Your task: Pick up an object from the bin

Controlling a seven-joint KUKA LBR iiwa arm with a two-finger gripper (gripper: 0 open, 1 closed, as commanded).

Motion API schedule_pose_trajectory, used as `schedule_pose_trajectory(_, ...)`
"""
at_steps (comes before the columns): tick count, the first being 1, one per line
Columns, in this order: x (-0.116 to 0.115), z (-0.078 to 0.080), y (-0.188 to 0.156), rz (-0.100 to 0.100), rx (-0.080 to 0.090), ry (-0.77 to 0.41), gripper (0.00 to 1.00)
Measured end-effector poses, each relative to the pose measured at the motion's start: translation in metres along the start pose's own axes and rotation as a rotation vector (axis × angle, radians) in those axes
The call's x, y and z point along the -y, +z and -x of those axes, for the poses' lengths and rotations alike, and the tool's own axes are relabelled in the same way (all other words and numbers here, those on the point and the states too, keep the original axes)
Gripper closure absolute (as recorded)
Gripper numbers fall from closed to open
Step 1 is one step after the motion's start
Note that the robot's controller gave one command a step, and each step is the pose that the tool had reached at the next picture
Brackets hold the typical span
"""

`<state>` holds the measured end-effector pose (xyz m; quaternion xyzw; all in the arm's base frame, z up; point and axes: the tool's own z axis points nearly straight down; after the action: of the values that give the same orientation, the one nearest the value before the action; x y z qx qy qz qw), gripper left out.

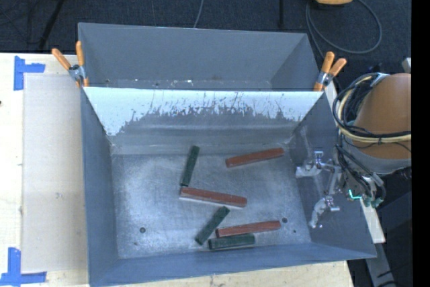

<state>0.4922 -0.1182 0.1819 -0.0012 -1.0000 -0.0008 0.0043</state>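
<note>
My gripper hangs over the bin's right sloping wall, open, with nothing between its fingertips. Nearest to it on the bin floor are two flat reddish-brown bars: one at the back right and one at the front right. Both lie apart from the gripper, to its left. Just under the front brown bar rests a short dark green bar.
Further left lie a longer brown bar with a pale edge, a dark green bar slanting below it and another dark green bar standing almost upright in the view. The arm comes in over the right rim.
</note>
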Motion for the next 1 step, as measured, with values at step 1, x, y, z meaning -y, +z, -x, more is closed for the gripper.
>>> schedule_pose_trajectory(1,-0.0003,0.0018,-0.0034,-0.001,0.007,-0.003,0.00)
